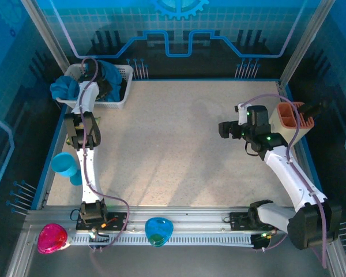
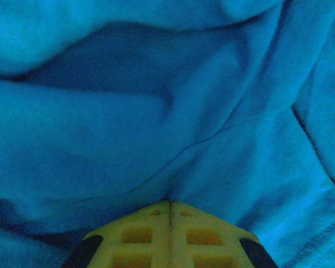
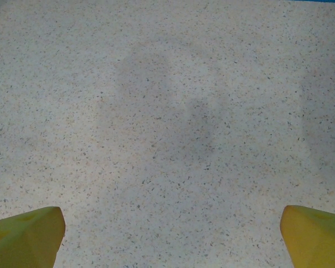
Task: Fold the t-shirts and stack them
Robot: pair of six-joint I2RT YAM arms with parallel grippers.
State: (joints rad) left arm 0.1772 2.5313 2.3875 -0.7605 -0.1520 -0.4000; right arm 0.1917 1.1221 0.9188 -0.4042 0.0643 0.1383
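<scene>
Left gripper (image 2: 170,205) pinching the teal t-shirt (image 2: 128,128) inside the basket (image 1: 125,88)
Its jaws are pressed together on a cloth fold; the right gripper (image 3: 171,223) gapes wide above the tabletop (image 1: 173,144), well right of the basket.

Teal-blue t-shirt (image 1: 66,88) crumpled in white basket (image 1: 127,72), far-left corner; one part spills over basket's left rim. Plain fabric w/ soft folds & creases, stitched hem showing at one edge.
</scene>
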